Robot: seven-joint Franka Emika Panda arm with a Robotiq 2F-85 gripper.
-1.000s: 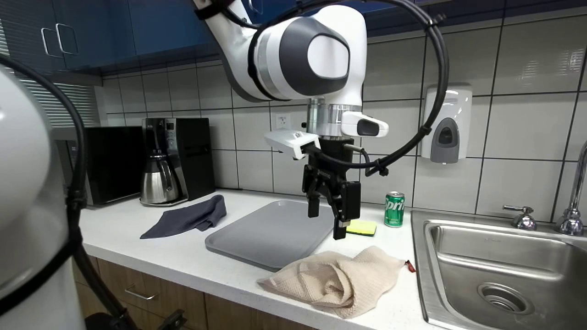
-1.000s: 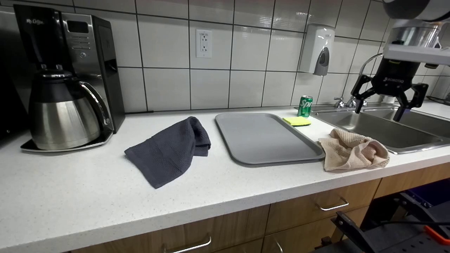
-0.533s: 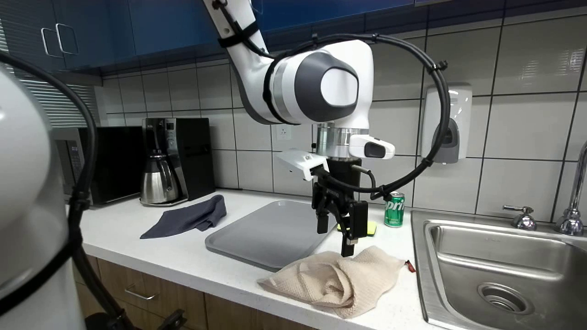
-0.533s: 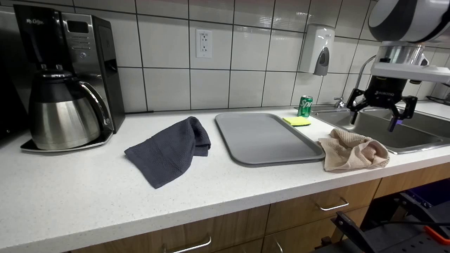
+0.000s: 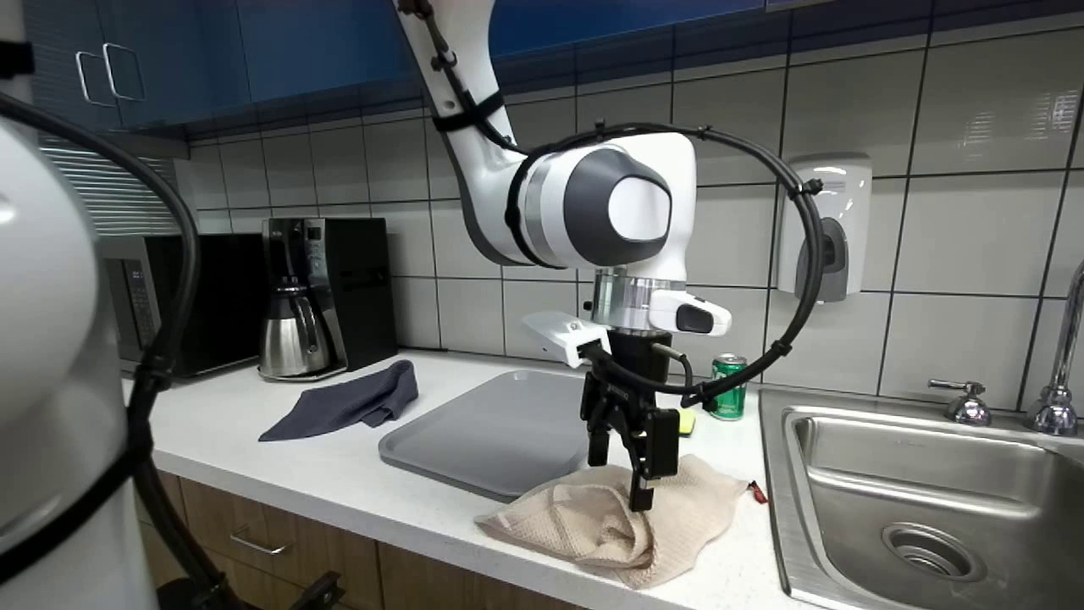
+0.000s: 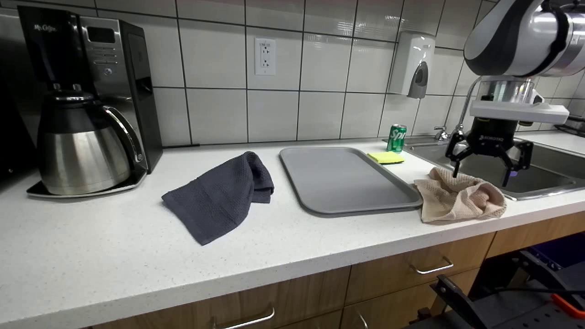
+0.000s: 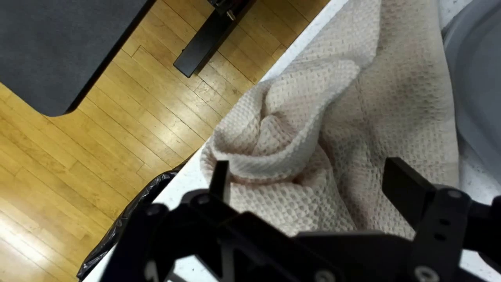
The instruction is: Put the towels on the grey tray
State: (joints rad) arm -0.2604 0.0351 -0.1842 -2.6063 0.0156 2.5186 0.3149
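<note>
The beige towel (image 5: 559, 517) lies crumpled on the counter between the grey tray and the sink. It also shows in an exterior view (image 6: 450, 205) and fills the middle of the wrist view (image 7: 395, 102). The dark blue-grey towel (image 5: 347, 405) lies folded on the tray's far side from the sink, also in an exterior view (image 6: 219, 196). The flat grey tray (image 5: 500, 432) bears nothing; it shows in an exterior view (image 6: 347, 183) and at the wrist view's right edge (image 7: 477, 78). My gripper (image 5: 619, 481) is open, pointing down just above the beige towel, fingers apart over it (image 7: 308, 172); contact cannot be told.
A metal sink (image 5: 923, 508) lies beside the beige towel. A green can (image 6: 396, 138) and a yellow sponge (image 6: 386, 157) stand behind it by the wall. A coffee maker (image 6: 91, 119) stands at the opposite end. The counter's front edge (image 6: 320, 267) runs close to the beige towel.
My gripper has moved down toward the beige towel, shifting slightly toward the sink in an exterior view. It stays open. The towels and tray have not moved.
</note>
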